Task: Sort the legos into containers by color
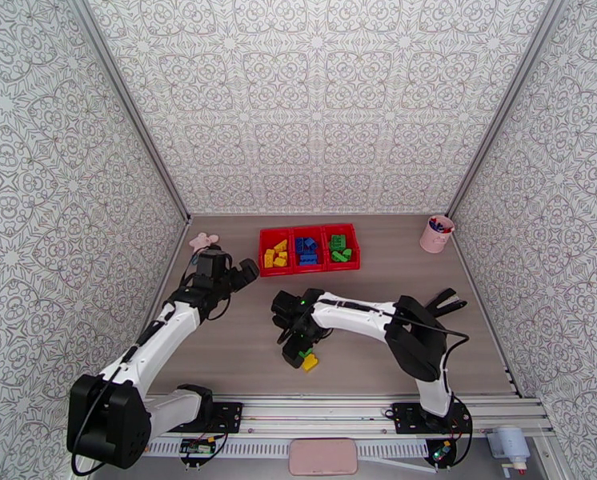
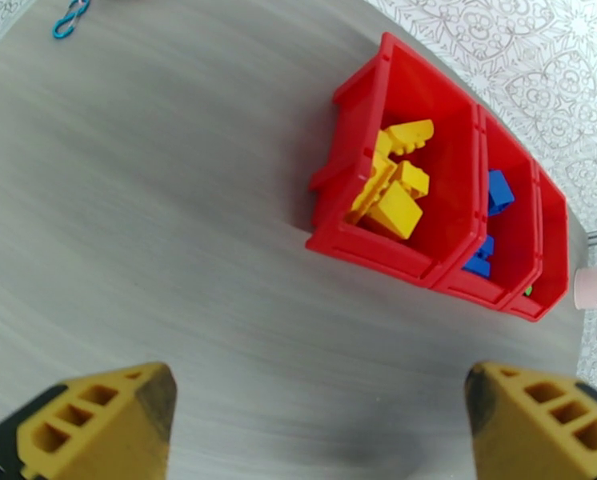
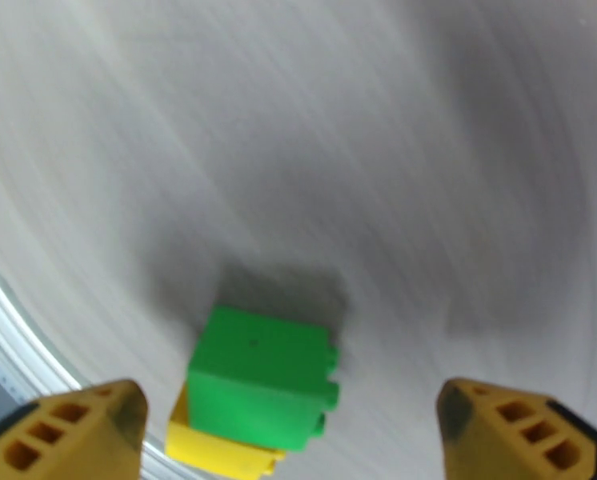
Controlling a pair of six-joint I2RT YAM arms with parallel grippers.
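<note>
The long red tray [image 1: 309,268] lies at the back centre with yellow bricks [image 1: 277,254] in its left compartment, blue bricks [image 1: 306,250] in the middle and green bricks [image 1: 340,248] on the right. A green brick [image 3: 260,376] lies on the table touching a yellow brick [image 3: 218,454], both between the spread fingers of my open right gripper [image 1: 296,346]. My left gripper [image 1: 233,274] hangs open and empty over bare table, to the left of and nearer than the tray [image 2: 362,246], where yellow bricks [image 2: 394,190] and blue bricks [image 2: 497,194] show.
A pink cup [image 1: 437,234] with pens stands at the back right. A small pink toy [image 1: 205,240] lies at the back left near the wall. A blue clip [image 2: 70,16] lies on the table in the left wrist view. Patterned walls enclose three sides.
</note>
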